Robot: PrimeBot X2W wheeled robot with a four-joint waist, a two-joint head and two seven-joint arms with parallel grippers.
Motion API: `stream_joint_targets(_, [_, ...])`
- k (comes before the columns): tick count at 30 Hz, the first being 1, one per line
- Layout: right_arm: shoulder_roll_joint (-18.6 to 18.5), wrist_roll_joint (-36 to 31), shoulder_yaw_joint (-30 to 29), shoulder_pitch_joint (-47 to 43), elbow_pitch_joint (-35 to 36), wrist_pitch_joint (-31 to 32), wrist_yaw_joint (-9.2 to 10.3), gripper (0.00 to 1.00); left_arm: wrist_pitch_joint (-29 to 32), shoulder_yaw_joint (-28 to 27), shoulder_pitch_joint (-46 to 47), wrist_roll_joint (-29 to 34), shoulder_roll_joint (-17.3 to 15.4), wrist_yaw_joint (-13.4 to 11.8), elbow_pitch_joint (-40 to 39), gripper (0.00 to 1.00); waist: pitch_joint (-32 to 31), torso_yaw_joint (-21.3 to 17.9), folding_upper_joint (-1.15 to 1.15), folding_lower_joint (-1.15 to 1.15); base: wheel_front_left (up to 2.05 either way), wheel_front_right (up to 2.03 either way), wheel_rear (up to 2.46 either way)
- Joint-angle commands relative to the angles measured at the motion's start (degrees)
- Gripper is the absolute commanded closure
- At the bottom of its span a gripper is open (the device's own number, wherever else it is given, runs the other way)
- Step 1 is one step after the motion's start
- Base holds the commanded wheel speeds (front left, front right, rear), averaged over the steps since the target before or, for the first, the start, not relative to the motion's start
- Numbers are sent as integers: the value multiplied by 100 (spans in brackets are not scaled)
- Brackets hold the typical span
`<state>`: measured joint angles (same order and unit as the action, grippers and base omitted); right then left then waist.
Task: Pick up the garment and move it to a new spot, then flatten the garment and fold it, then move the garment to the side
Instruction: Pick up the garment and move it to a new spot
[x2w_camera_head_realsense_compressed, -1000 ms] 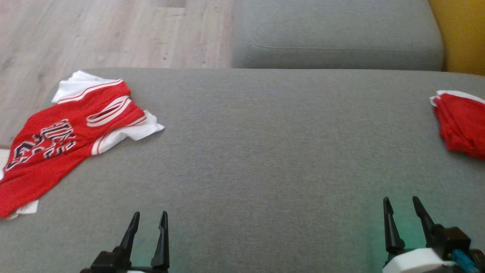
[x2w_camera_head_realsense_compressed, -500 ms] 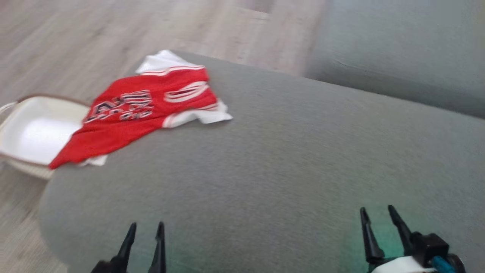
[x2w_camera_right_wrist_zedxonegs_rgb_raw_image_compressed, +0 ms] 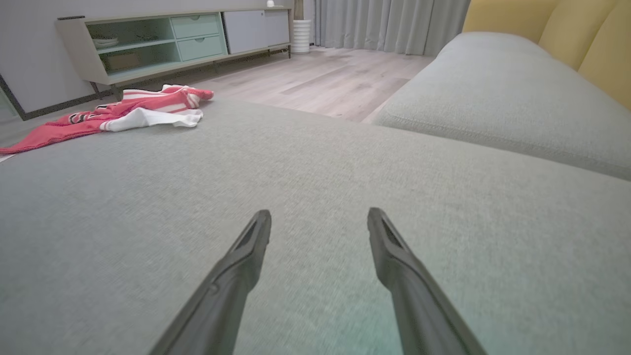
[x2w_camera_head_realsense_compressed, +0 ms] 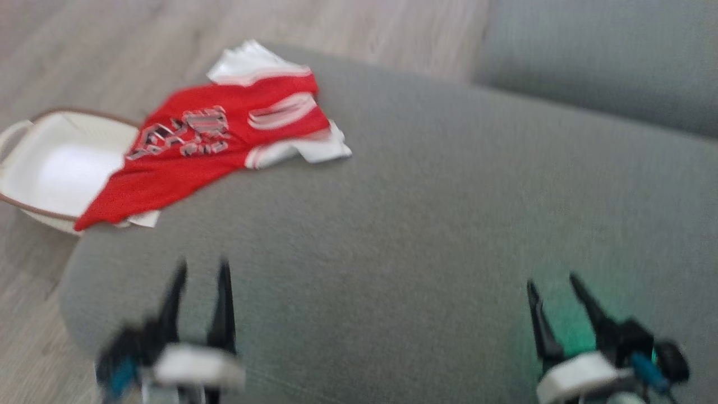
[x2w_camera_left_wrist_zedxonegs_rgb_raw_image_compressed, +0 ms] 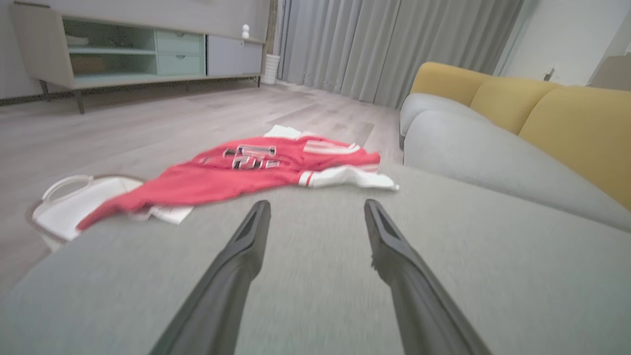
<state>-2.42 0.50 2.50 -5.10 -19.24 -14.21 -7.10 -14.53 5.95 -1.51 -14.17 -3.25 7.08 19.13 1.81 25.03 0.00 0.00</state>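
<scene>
While the garment (x2w_camera_head_realsense_compressed: 224, 146) drapes the cushion's (x2w_camera_head_realsense_compressed: 426, 224) far-left corner, my left gripper (x2w_camera_head_realsense_compressed: 202, 269) and right gripper (x2w_camera_head_realsense_compressed: 552, 283) gape wide, empty; best grab 2 spread points on-cushion.

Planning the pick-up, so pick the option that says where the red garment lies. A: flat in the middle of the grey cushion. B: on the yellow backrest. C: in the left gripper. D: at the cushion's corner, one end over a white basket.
D: the garment lies at a corner of the grey cushion, its end reaching past the edge over the white basket.
</scene>
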Motion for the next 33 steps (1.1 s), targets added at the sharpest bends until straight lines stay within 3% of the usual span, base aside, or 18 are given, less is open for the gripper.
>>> stream_joint_targets(1, [-46,-140,66,438,235,-79,-39,0,-47,-145,670,-79,-73,14,-208,0,659,-360,0,0,0,0,0])
stream_joint_targets(10, [-246,-716,-506,909,873,96,-39,0,439,-78,3071,-803,-759,38,416,0,2220,-726,0,0,0,0,0])
stream_joint_targets(13, [-449,-772,-683,805,1277,282,-39,0,707,-68,4009,-1032,-1064,39,1185,0,2595,-755,0,0,0,0,0])
stream_joint_targets(22, [-711,-693,-758,307,1996,633,-39,0,890,18,5066,-1313,-1174,40,3391,0,2665,-1038,0,0,0,0,0])
stream_joint_targets(33, [-746,-572,-920,-149,2643,948,-39,0,727,628,5450,-1900,-1198,40,4206,0,2735,-1195,0,0,0,0,0])
